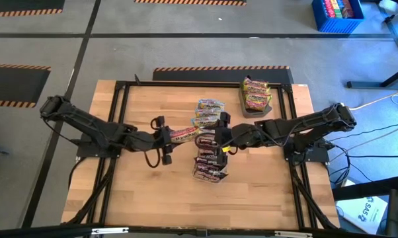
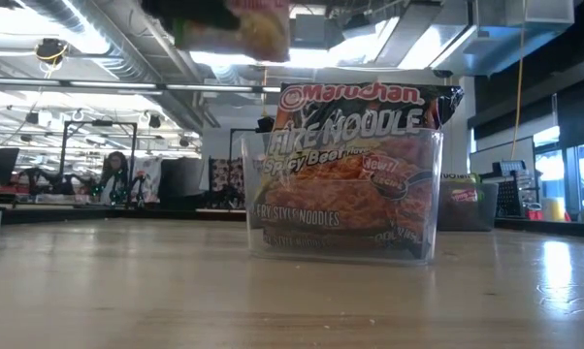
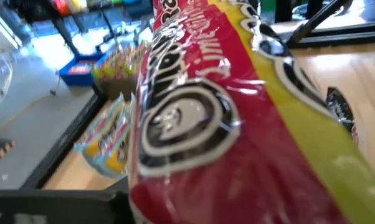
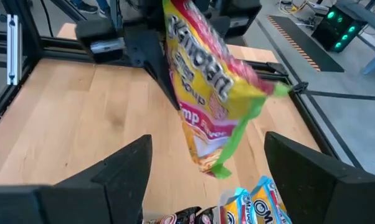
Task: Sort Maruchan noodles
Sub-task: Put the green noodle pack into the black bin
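Left gripper point(image 1: 167, 136) pinches one end of a yellow, green and red noodle packet point(image 1: 184, 135), holding it above the middle of the tabletop point(image 1: 139, 192); in the right wrist view that packet point(image 4: 209, 93) hangs clear of the wood, drooping at its free end. Right gripper point(image 1: 220, 139) sits just beside the packet's other end, its two fingers point(image 4: 116, 177) spread wide and not touching it. Directly below the two grippers, toward the near edge, a row of dark maroon packets point(image 1: 208, 164) stands on edge in a clear tub point(image 2: 340, 199). Just beyond them, toward the far edge, lie pale blue and orange packets point(image 1: 209, 112). Near the far right corner, more yellow, green and red packets point(image 1: 256, 94) are stacked on a dark grey tray point(image 1: 244, 108). Both arms reach in from the left and right edges. Beyond the far right corner, a blue crate point(image 1: 338, 14) sits on the floor.
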Action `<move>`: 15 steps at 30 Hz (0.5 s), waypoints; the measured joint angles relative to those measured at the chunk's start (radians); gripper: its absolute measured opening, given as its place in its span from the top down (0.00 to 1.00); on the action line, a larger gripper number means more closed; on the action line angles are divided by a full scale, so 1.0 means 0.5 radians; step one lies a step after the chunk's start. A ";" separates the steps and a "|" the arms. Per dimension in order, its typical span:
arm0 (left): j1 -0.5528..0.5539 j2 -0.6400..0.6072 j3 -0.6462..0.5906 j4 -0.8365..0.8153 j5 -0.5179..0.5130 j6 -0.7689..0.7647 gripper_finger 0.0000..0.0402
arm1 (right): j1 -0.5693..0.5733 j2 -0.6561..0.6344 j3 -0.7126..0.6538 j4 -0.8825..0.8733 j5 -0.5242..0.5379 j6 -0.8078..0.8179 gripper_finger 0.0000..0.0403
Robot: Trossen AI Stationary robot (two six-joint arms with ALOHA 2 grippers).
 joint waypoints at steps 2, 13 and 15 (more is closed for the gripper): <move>0.025 0.019 0.000 -0.047 0.032 -0.068 0.62 | 0.000 0.000 0.000 0.006 0.000 0.000 0.28; 0.122 0.227 -0.001 -0.118 0.315 -0.340 0.62 | -0.016 0.061 0.001 0.203 -0.161 0.050 0.28; 0.125 0.255 -0.001 -0.113 0.362 -0.330 0.62 | -0.030 0.065 -0.001 0.213 -0.237 0.099 0.28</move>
